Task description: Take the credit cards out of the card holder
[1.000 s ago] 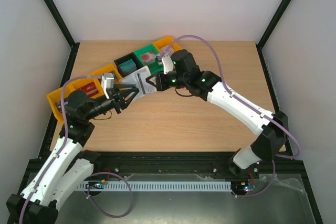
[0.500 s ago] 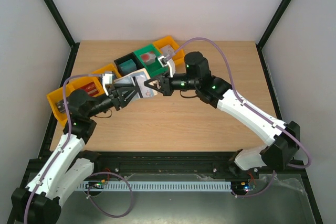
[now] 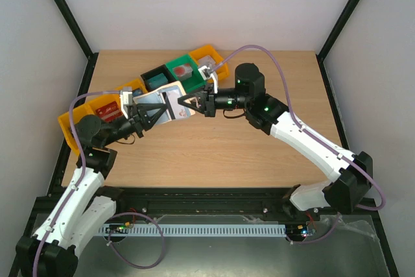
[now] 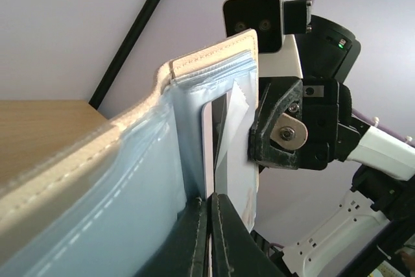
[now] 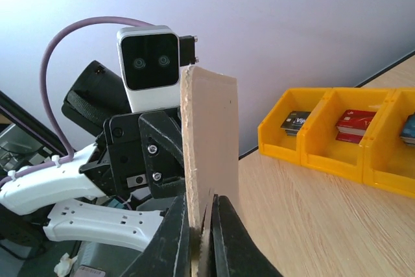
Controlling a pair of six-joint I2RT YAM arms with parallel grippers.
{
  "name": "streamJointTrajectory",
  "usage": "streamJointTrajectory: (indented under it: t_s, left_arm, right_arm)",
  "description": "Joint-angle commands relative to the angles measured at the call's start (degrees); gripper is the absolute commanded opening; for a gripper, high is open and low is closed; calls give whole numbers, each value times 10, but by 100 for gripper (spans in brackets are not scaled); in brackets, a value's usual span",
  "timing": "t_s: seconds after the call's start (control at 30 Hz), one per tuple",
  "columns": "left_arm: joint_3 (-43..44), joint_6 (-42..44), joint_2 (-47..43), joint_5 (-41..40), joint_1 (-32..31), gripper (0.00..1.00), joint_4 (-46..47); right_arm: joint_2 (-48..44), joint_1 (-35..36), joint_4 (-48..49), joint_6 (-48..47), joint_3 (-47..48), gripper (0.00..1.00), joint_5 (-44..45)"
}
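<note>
- Left of centre in the overhead view, the card holder (image 3: 162, 98) hangs open in the air between the two arms, above the table (image 3: 214, 154).
- No card looks to be out of it yet: a whitish credit card (image 4: 208, 154) sits in the blue pocket.
- The left gripper (image 4: 209, 225) is pinched tight on that card's edge.
- The right gripper (image 5: 201, 231) is clamped on the holder's beige cover, and both arms reach inward, fingers facing.

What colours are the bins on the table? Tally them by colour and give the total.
Yellow bins: 4
Black bin: 1
Green bin: 1
Total: 6
</note>
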Motion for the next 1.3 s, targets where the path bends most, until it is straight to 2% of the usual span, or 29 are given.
streamJointTrajectory:
  t_s: [0.0, 0.07, 0.2, 0.27, 0.33, 0.43, 0.6, 0.8, 0.93, 1.1, 1.2, 1.27]
  left_arm:
    - [10, 32, -12, 62, -10, 2, 4]
    - [15, 48, -20, 63, -9, 2, -12]
    - [17, 34, -28, 64, -9, 2, 10]
    - [17, 24, -27, 61, -9, 2, 19]
    - [17, 21, -25, 59, -7, 2, 20]
    - [17, 23, -26, 64, -4, 2, 15]
    - [21, 39, -33, 65, 3, 2, -7]
    - [25, 77, -38, 47, 7, 2, -54]
    - [26, 98, -42, 39, 7, 2, -85]
    - [11, 61, -41, 28, 7, 2, -35]
    - [11, 54, -35, 25, 7, 2, -24]
    - [16, 59, -35, 23, 7, 2, -29]
  right_arm:
    - [-17, 4, 47, 7, -15, 7, -36]
    - [-23, -4, 49, 14, -26, 9, -40]
    - [-29, -8, 42, 13, -33, 23, -38]
    - [-32, -9, 41, 10, -37, 24, -35]
    - [-35, -11, 46, 12, -39, 20, -38]
    - [-40, -19, 49, 13, -39, 8, -53]
    - [-56, -46, 38, 9, -49, 5, -76]
    - [-58, -55, 20, 1, -46, 4, -83]
    - [-59, -62, 21, 4, -49, 8, -78]
    - [-45, -61, 99, 73, -64, 11, -96]
    - [-40, -58, 92, 66, -59, 8, -97]
    - [-42, -58, 92, 64, -61, 10, -96]
